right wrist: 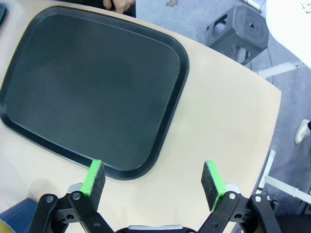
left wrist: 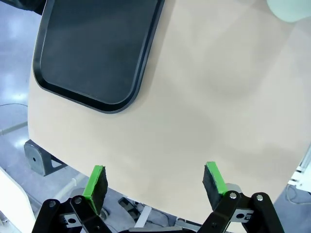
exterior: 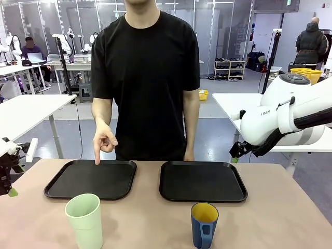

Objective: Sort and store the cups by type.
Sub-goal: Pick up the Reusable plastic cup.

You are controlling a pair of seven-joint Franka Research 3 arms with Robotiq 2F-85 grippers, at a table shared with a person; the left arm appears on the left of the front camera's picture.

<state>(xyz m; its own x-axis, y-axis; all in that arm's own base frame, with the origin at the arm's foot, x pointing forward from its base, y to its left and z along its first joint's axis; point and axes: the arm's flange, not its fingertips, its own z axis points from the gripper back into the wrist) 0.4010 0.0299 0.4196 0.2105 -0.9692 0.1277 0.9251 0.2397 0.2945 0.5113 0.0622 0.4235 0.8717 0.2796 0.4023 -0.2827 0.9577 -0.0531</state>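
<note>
Setting: A beige table (exterior: 155, 223) holds two empty black trays side by side, the left tray (exterior: 91, 179) and the right tray (exterior: 202, 181).
Person: Stands at the far side, one hand (exterior: 105, 141) pointing a finger down at the left tray's far edge.
Green tumbler (exterior: 84, 220): Upright at the near edge, just in front of the left tray.
Blue mug (exterior: 204, 224): Upright in front of the right tray, handle toward the robot.
Left gripper (left wrist: 154, 180): Jaws wide apart, holding nothing, over the table's left edge.
Right gripper (right wrist: 153, 178): Jaws wide apart, holding nothing, above the right tray's corner.
Step in hand: Probably about to reach for the tumbler, to take it to the tray being pointed at.
Doing it well: Grip the tumbler's middle gently, keep it upright, clear the rim, and avoid the finger.
</note>
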